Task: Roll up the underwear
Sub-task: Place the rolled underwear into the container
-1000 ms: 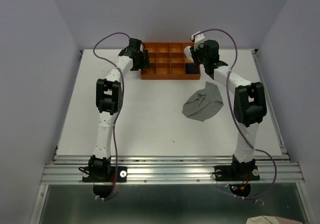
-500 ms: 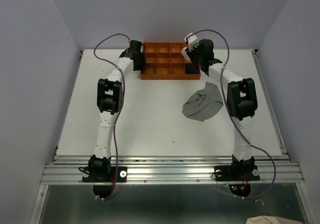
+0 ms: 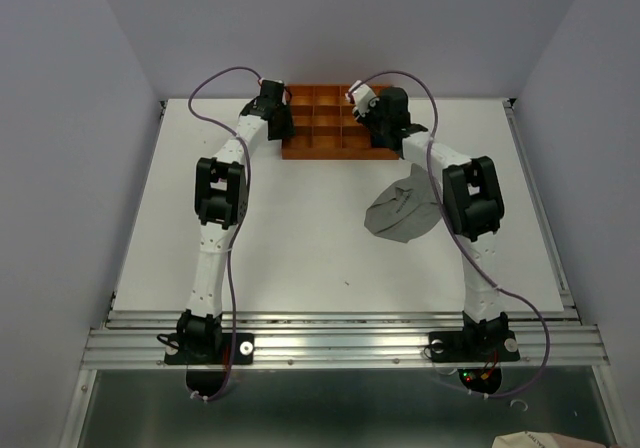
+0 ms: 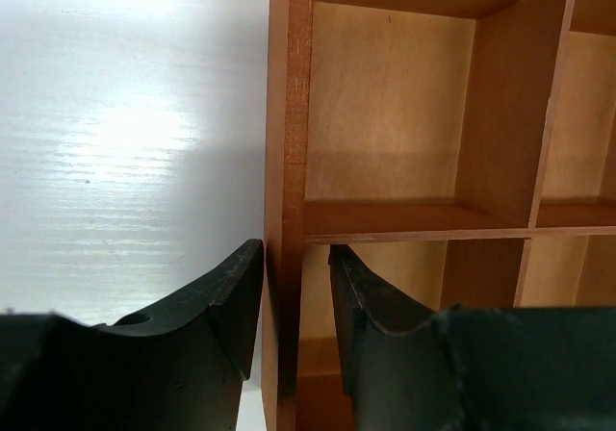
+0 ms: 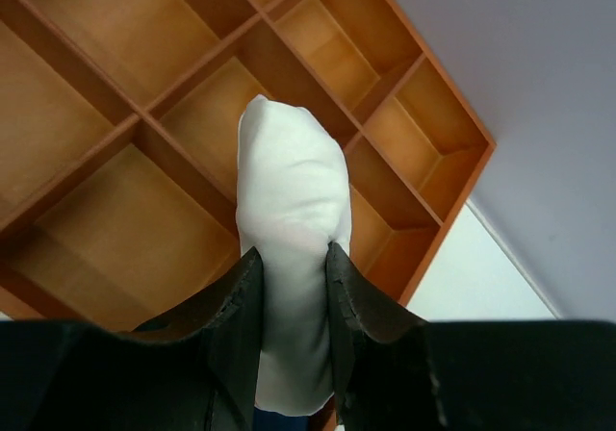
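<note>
My right gripper (image 5: 292, 250) is shut on a rolled pale pink-white underwear (image 5: 289, 186) and holds it above the compartments of the wooden tray (image 5: 144, 123). A sliver of navy underwear (image 5: 279, 419) shows below the roll. In the top view this gripper (image 3: 368, 118) hovers over the tray's right half (image 3: 310, 150). The grey underwear (image 3: 405, 211) lies crumpled on the table, in front of the tray's right end. My left gripper (image 4: 294, 253) straddles the tray's left wall (image 4: 286, 162), one finger outside and one inside, not yet pinched on it.
The tray has several open compartments, and the ones in view look bare. White tabletop (image 3: 300, 238) stretches in front of the tray. Both arms reach to the far edge of the table, near the back wall.
The left jaws have narrowed around the tray's left wall. The right gripper has swung left from the tray's right end to over its compartments, carrying the pale roll.
</note>
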Available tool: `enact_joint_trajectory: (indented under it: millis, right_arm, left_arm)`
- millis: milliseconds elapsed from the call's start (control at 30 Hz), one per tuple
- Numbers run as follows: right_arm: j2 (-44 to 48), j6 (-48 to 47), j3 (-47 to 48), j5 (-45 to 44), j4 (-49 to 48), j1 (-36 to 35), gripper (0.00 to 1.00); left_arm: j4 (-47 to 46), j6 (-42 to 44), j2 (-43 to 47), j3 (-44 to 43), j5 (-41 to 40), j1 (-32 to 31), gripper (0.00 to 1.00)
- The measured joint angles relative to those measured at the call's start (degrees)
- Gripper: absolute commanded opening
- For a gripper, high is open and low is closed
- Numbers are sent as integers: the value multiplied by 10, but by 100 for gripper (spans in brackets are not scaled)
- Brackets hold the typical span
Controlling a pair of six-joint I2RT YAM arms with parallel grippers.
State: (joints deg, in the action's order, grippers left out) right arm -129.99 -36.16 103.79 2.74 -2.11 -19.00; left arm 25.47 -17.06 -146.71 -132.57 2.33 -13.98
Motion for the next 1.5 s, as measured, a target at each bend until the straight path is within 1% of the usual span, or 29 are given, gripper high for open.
enact_joint_trajectory:
  millis: [300,500,633,833,1000,1133,1300,1500]
  right_arm:
    - [-17,-29,0,-14,19,-38,1]
    - [-17,-15,0,-8,47,-39,1]
    - [-23,2,21,-2,74,-39,1]
    - [-60,64,90,47,129,-31,1]
    - [-77,119,126,76,166,-24,1]
    - [-111,169,188,98,213,-16,1]
    - [-119,210,195,136,242,-4,1]
    - [-119,225,187,167,248,4,1]
  left_arm:
    - [0,0,-1,0,5,2,44]
    - [0,-2,-1,0,7,3,43]
    - [-1,-2,-1,0,10,5,43]
    - [-2,-4,-1,0,18,8,43]
    - [-3,-4,-1,0,21,10,42]
    - [-4,-6,-1,0,24,10,41]
    - [-4,-7,-1,0,30,12,40]
    - [-4,-16,-1,0,31,15,40]
